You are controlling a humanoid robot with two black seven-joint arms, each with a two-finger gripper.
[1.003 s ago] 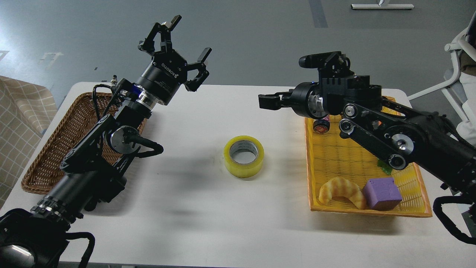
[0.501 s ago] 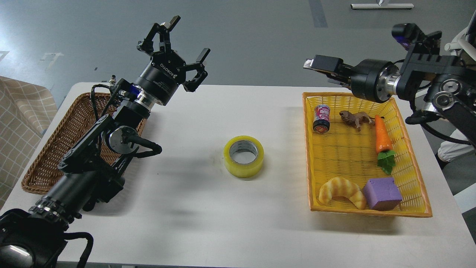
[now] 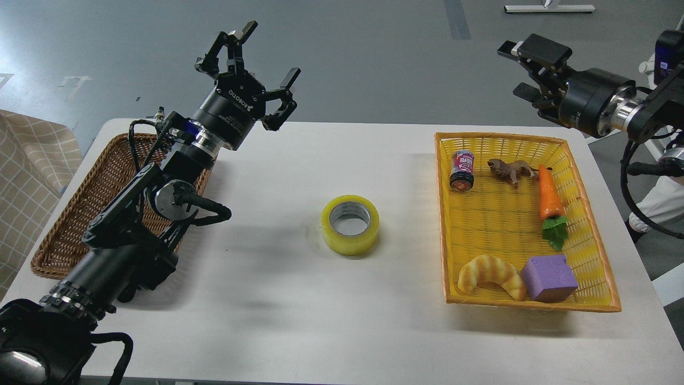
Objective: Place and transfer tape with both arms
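Note:
The tape (image 3: 350, 224), a wide yellow roll with a grey-white core, lies flat on the white table (image 3: 299, 299) near its middle. My left gripper (image 3: 251, 69) is open and empty, raised above the table's far left, well back and left of the tape. My right gripper (image 3: 526, 69) is open and empty, held high beyond the far right corner of the table, above and behind the yellow basket (image 3: 443, 214), far from the tape.
The yellow basket at right holds a small can (image 3: 462, 170), a toy animal (image 3: 510, 170), a carrot (image 3: 550, 206), a croissant (image 3: 489, 274) and a purple block (image 3: 549, 278). A brown wicker basket (image 3: 80, 214) lies at left under my left arm.
My right arm has swung up and back to the right, off the yellow basket, uncovering its contents. My left arm has barely moved. The tape has not moved.

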